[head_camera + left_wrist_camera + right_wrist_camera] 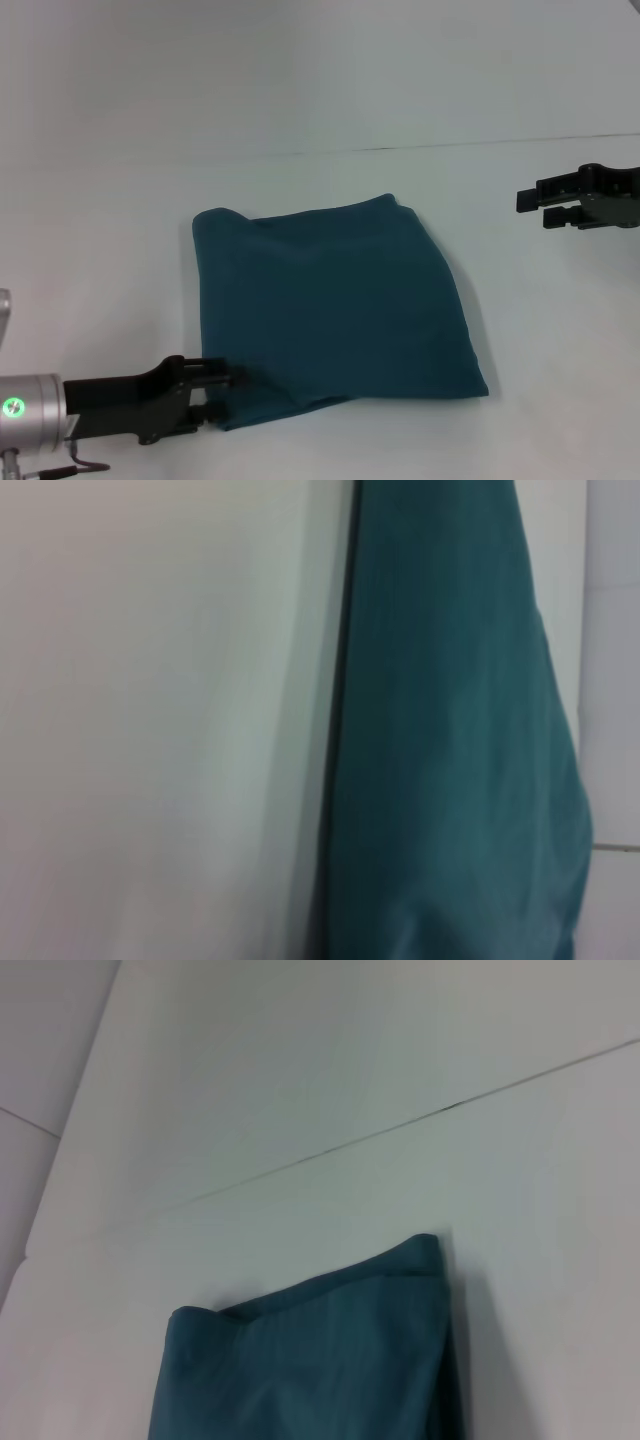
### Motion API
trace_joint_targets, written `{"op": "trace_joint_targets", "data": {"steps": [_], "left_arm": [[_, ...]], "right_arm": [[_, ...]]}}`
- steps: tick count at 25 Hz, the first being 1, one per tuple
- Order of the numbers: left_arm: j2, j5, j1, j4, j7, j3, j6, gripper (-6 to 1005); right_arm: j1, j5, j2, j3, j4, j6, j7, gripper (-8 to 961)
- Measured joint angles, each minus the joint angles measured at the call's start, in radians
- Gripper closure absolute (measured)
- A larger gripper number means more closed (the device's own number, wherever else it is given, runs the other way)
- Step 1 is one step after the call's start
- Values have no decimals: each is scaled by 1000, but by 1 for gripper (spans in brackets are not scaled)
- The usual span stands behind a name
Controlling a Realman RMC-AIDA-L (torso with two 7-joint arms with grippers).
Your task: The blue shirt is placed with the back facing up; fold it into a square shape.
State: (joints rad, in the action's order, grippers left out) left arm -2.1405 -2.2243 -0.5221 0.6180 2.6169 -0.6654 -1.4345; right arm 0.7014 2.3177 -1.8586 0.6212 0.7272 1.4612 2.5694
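The blue shirt (pixel 335 305) lies flat on the white table, folded into a rough square with its plain side up. My left gripper (pixel 222 392) is low at the shirt's near left corner, open, with its fingers at the cloth's edge. The left wrist view shows the blue shirt (pixel 450 760) as a long teal band beside bare table. My right gripper (pixel 545 207) hovers open off to the right of the shirt, well clear of it and holding nothing. In the right wrist view the blue shirt (pixel 320 1360) shows its far folded edge.
The white table (pixel 120 200) runs all around the shirt. A thin dark seam (pixel 450 146) crosses the table behind the shirt; the seam (pixel 400 1130) also shows in the right wrist view.
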Motion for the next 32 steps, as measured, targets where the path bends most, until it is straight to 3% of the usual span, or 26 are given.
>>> {"op": "trace_joint_targets", "data": {"steps": [4, 8, 11, 15, 20, 24, 27, 32], "left_arm": [[9, 21, 7, 36, -49, 17, -80, 393], [40, 68, 3, 63, -292, 71, -316, 392], [47, 39, 6, 100, -439, 60, -391, 391], [53, -18, -2, 126, -561, 36, -398, 390], [49, -23, -11, 127, -736, 37, -391, 389], [46, -24, -33, 118, -746, 35, -343, 387], [47, -28, -49, 113, -745, 34, -333, 389], [56, -26, -55, 104, -752, 38, -328, 394]], "right_arm": [[-1, -5, 2, 0, 0, 4, -25, 360], [-9, -51, -8, 2, 0, 51, -225, 360], [-23, -95, -47, 9, 4, 138, -456, 361], [-30, -90, -118, 25, 11, 226, -694, 361], [-21, -85, -166, 65, 9, 199, -732, 361], [-3, -87, -210, 113, -2, 192, -733, 360], [23, -108, -234, 144, -53, 166, -736, 360], [76, -146, -237, 209, -198, 46, -751, 358]]}}
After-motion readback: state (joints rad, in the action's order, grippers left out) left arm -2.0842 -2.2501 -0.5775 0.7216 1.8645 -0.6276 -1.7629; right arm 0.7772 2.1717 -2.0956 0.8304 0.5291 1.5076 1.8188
